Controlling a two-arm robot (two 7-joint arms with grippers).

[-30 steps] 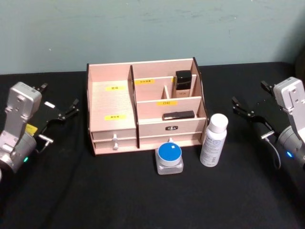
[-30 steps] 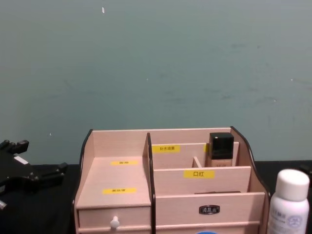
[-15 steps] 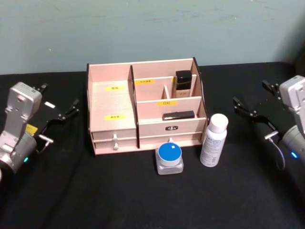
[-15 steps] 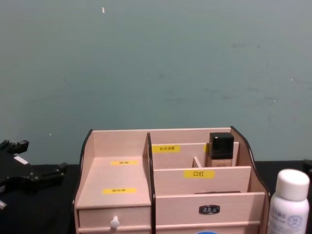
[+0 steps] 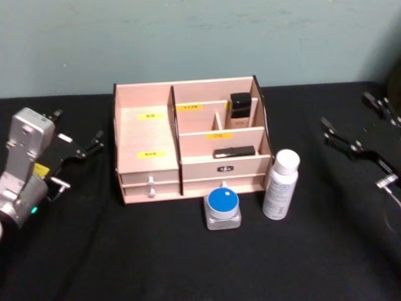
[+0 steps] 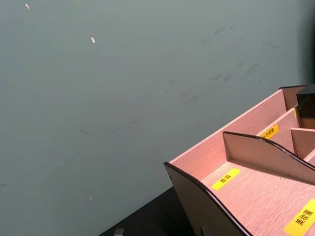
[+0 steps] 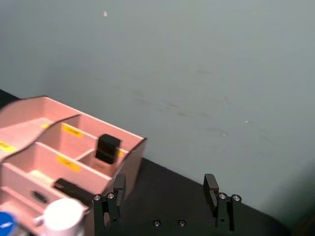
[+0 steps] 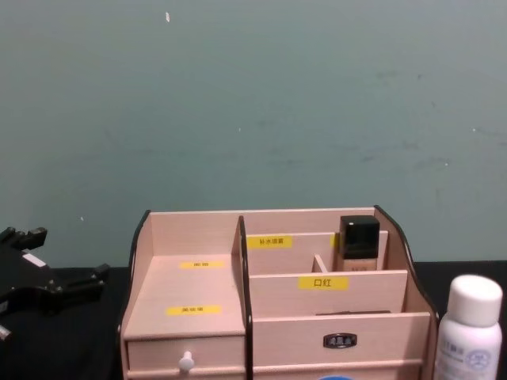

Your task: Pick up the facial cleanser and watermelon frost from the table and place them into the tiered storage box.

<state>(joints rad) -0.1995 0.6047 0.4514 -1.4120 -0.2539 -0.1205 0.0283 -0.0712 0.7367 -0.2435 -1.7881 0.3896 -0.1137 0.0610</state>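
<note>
The white plastic bottle with a white cap (image 5: 280,186) (most likely the facial cleanser) stands upright on the black table (image 5: 144,251), just beside the near right corner of the pale wooden tiered storage box (image 5: 144,133). The small clear jar with a round blue lid (image 5: 223,207), presumably the watermelon frost, sits just left of the bottle, close in front of the box's lower drawers. Neither is in the box yet.

The right gripper (image 5: 344,110) hangs at the far right with its fingers spread wide and nothing between them. The bottle lies to its left and nearer, long axis vertical, so a sideways approach at mid-body looks apt. The left gripper (image 5: 79,124), likewise spread and empty, sits at the left, well apart from both items. The right arm is the nearer one for the bottle.
</note>
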